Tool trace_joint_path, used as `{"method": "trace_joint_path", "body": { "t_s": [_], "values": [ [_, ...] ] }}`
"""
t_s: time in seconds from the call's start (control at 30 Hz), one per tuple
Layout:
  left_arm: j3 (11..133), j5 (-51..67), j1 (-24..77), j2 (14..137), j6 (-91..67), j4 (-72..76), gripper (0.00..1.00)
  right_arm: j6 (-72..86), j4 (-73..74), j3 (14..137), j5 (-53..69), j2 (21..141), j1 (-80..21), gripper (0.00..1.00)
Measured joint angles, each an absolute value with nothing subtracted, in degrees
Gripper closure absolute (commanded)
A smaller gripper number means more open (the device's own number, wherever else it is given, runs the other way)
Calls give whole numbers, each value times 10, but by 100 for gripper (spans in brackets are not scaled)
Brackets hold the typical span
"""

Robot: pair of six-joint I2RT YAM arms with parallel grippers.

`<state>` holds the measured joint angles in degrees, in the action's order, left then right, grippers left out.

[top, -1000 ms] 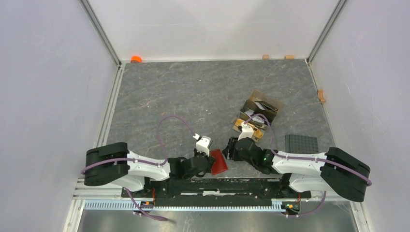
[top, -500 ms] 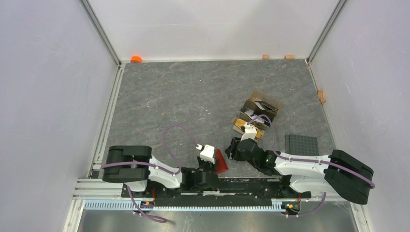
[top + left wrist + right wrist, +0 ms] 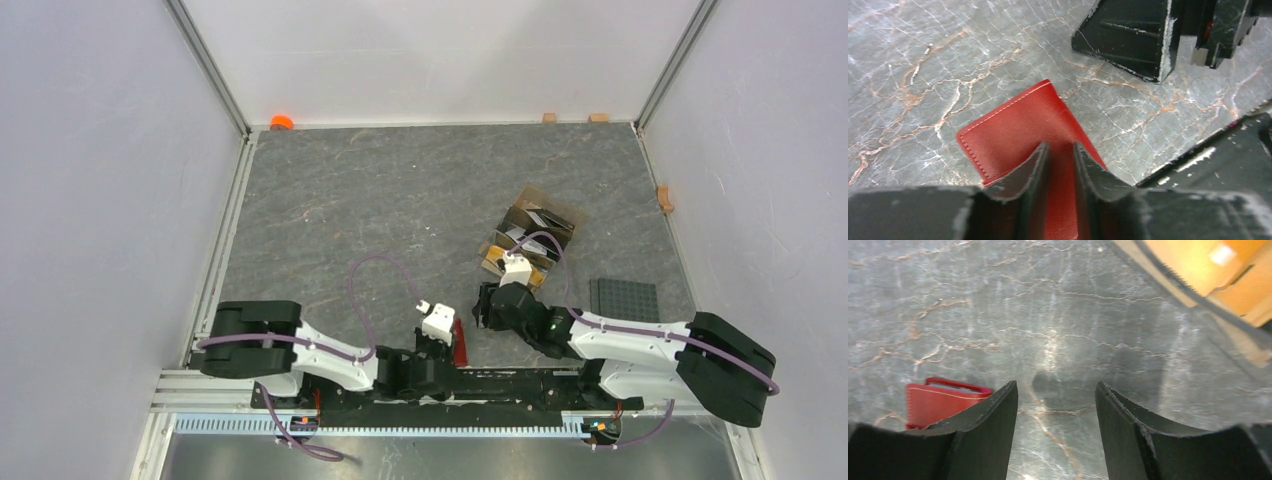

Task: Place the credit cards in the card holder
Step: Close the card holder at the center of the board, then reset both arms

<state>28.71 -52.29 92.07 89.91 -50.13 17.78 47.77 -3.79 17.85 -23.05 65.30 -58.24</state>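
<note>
The card holder (image 3: 459, 342) is red stitched leather and lies by the near rail; its flat face shows in the left wrist view (image 3: 1018, 125). My left gripper (image 3: 450, 352) (image 3: 1061, 147) sits over it with its jaws a narrow gap apart, red showing between them. My right gripper (image 3: 484, 305) (image 3: 1056, 390) is open above bare table just right of the holder (image 3: 940, 400), nothing between its fingers. I cannot pick out the credit cards; pale flat pieces lie in a brown cardboard tray (image 3: 538, 222) behind the right gripper.
A dark gridded plate (image 3: 623, 298) lies on the right. An orange-tan edge (image 3: 1218, 270) of the cardboard shows at the right wrist view's top corner. Small tan blocks (image 3: 664, 197) and an orange cap (image 3: 281, 122) sit along the walls. The arm rail (image 3: 520, 380) runs close in front of the holder.
The left arm drew back toward the rail, covering more of the red holder. Its jaws went from shut to slightly parted. The right gripper opened a little wider.
</note>
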Motion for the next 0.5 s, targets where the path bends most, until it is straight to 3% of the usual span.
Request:
{"method": "trace_joint_path", "body": {
  "t_s": [0.13, 0.27, 0.4, 0.5],
  "values": [
    [315, -426, 875, 844, -455, 79, 25, 433, 29, 205, -232, 642, -561, 27],
    [324, -340, 808, 778, -419, 7, 3, 380, 92, 260, -234, 620, -549, 16],
    [358, -239, 709, 744, -398, -44, 0, 326, 122, 318, -228, 591, -525, 5],
    [402, -165, 617, 744, -383, -95, 0, 284, 137, 346, -213, 585, -474, 2]
  ]
}}
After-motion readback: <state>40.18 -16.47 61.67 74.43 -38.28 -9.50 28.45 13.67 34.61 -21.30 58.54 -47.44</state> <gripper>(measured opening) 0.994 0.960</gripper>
